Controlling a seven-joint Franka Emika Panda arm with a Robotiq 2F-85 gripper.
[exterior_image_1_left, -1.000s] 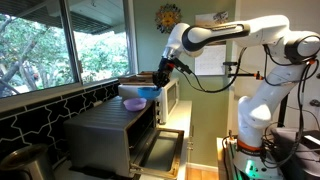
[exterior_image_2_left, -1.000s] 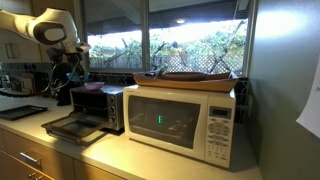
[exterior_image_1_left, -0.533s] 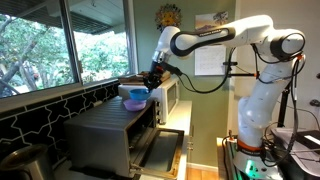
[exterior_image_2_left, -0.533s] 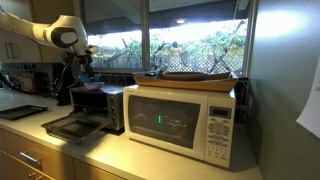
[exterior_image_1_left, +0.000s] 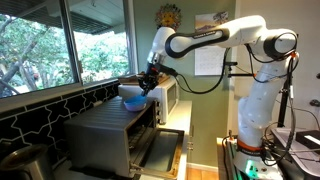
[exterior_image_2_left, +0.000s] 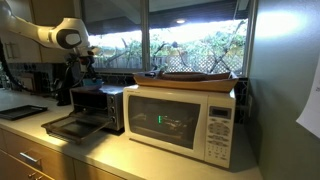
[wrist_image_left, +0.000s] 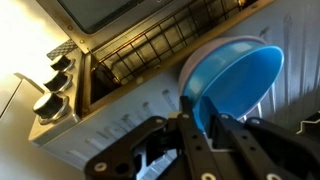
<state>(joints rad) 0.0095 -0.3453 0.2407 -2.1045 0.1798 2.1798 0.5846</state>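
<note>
Wrist view is showing the blue bowl lying in the lilac bowl on the ribbed top of the toaster oven, just above its open mouth and wire rack. We are seeing the gripper with its fingers drawn narrow across the bowl's near rim, one inside and one outside, so we are reading it as releasing that rim. Over the last second the gripper has been sliding towards the window wall and lowering the blue bowl into the lilac one, closing the gap that was showing between them. We are judging that the hold is now being released, with the bowl apparently set down in the lilac one. The arm is reaching out high from its base, elbow raised, forearm angling down and the wrist tipping the fingers onto the bowl from the microwave side
</note>
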